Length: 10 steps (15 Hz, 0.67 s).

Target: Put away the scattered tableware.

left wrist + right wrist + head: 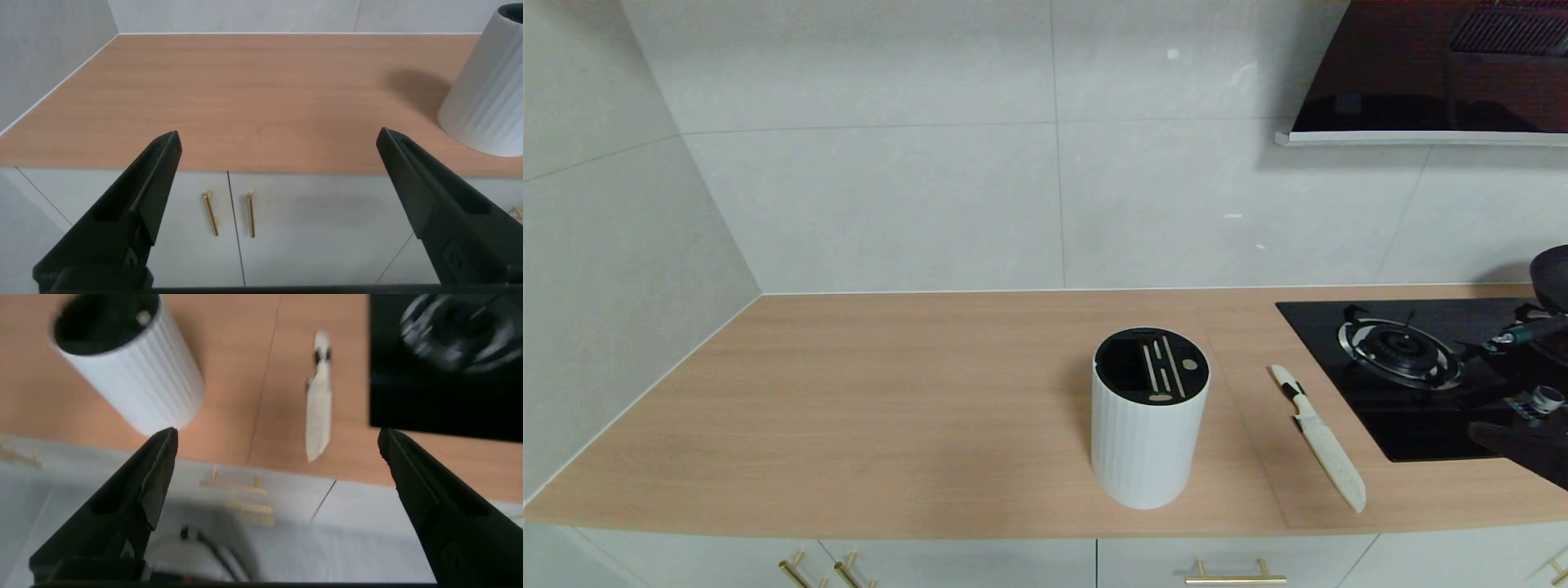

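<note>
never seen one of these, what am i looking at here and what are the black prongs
This is a two-armed robot at a kitchen counter. The wide picture comes from a camera on its head; the other two come from cameras on its wrists. The black prongs are the left arm's fingers and the right arm's fingers, both pairs open and holding nothing. On the counter stands a white ribbed holder with a slotted black top; right of it a knife lies flat beside the gas hob.

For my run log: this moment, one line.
white ribbed knife holder upright on wooden counter | cream knife flat nearby | left claw open | right claw open
</note>
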### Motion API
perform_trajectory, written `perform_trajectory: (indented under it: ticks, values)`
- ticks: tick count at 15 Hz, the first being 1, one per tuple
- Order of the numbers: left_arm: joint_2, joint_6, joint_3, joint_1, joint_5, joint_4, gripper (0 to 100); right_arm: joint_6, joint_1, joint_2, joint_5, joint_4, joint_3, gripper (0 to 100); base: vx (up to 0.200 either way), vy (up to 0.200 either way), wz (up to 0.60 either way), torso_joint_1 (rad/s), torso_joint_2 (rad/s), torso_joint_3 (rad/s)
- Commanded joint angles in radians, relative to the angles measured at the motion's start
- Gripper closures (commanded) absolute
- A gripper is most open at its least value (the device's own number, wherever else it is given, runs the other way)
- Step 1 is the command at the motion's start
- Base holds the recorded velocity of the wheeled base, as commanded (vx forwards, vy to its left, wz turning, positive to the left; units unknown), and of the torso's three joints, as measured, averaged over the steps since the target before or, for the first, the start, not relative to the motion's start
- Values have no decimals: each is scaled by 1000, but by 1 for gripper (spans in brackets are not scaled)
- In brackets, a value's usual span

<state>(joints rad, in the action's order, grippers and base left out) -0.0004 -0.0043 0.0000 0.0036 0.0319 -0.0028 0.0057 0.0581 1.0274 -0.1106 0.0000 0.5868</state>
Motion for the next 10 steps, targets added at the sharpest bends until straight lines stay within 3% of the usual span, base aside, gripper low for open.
perform_trajectory:
  ticks: [1,5,10]
  values:
    - [0,0,0,1,0,0,0,-1,19,451,5,-126,122,0,0,0,0,0,0,0]
    - [0,0,0,1,0,0,0,-9,19,680,26,-199,245,0,0,0,0,0,0,0]
    - [0,0,0,1,0,0,0,-23,0,915,91,-383,252,0,0,0,0,0,0,0]
